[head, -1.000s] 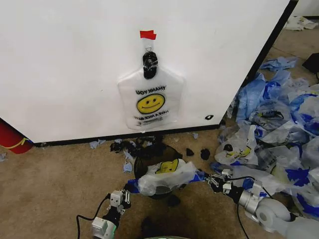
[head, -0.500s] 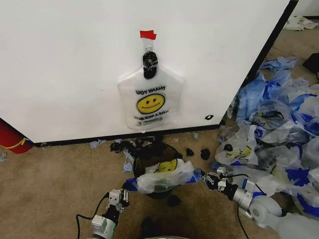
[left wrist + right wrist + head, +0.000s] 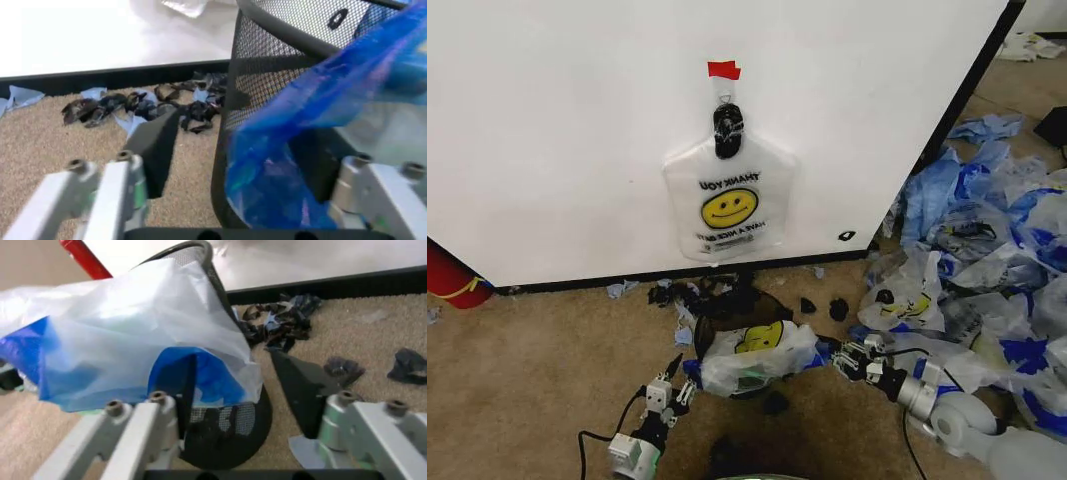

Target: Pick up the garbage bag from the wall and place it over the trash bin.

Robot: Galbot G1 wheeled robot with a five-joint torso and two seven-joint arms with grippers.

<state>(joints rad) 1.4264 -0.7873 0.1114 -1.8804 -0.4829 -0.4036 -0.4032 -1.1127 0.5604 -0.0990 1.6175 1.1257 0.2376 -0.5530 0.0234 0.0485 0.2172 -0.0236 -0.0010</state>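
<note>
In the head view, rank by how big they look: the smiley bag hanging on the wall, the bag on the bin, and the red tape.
1. Hanging bag
2. Garbage bag on the trash bin, bunched up
3. Red tape

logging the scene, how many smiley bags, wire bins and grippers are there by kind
smiley-face bags: 3, the garbage bag on the trash bin, another hanging on the wall, one in the pile on the right
trash bin: 1
grippers: 2, left gripper, right gripper
total: 6
</note>
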